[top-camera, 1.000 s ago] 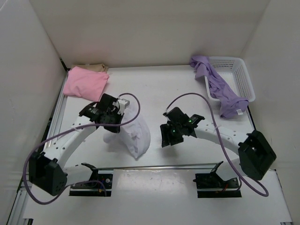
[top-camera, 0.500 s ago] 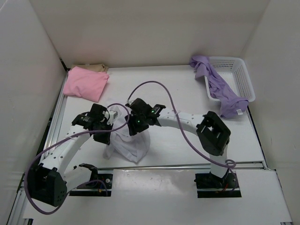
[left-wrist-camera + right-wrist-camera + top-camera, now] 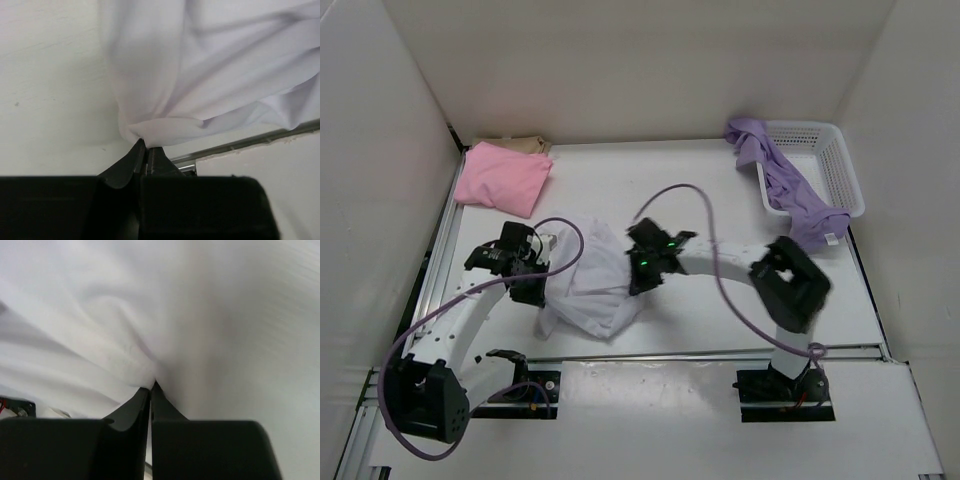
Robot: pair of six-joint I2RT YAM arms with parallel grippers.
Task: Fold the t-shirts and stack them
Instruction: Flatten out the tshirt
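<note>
The white t-shirt (image 3: 588, 280) hangs bunched between my two grippers at the front left of the table. My left gripper (image 3: 535, 287) is shut on its left edge, the cloth (image 3: 200, 75) pinched at the fingertips (image 3: 146, 148). On the shirt's right side my right gripper (image 3: 636, 283) is shut on a fold (image 3: 153, 383) of the white cloth (image 3: 100, 315). A folded pink t-shirt (image 3: 503, 178) lies at the back left on top of a tan one (image 3: 525, 145). The lavender t-shirt (image 3: 790, 195) drapes over the basket's rim.
A white mesh basket (image 3: 820, 165) stands at the back right against the wall. White walls close the table on three sides. A metal rail (image 3: 720, 352) runs along the near edge, in front of the arm bases.
My right arm swung left from the table's middle, reached the white shirt and shut on it. My left gripper moved left and nearer with the shirt, which now spreads wider between the two.
</note>
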